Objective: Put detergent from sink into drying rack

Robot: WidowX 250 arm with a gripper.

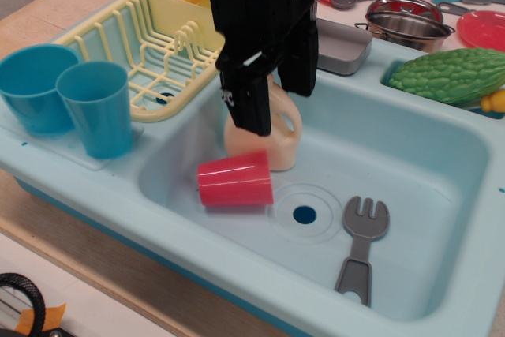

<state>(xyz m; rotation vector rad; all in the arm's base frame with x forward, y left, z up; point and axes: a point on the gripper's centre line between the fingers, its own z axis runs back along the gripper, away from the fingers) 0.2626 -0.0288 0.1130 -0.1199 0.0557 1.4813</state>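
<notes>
Here a wooden counter point(71, 5) carries the light-blue sink point(410, 155), with the yellow drying rack point(150, 41) at upper left, two blue cups point(67, 100) at far left, and toy dishes point(410, 21) at upper right. In the basin lie a red cup point(235, 179) and a grey fork point(361, 238). The black gripper point(276, 104) hangs at upper centre, fingers spread either side of the detergent point(278, 138), which stands upright in the basin behind the red cup; contact cannot be told.
</notes>
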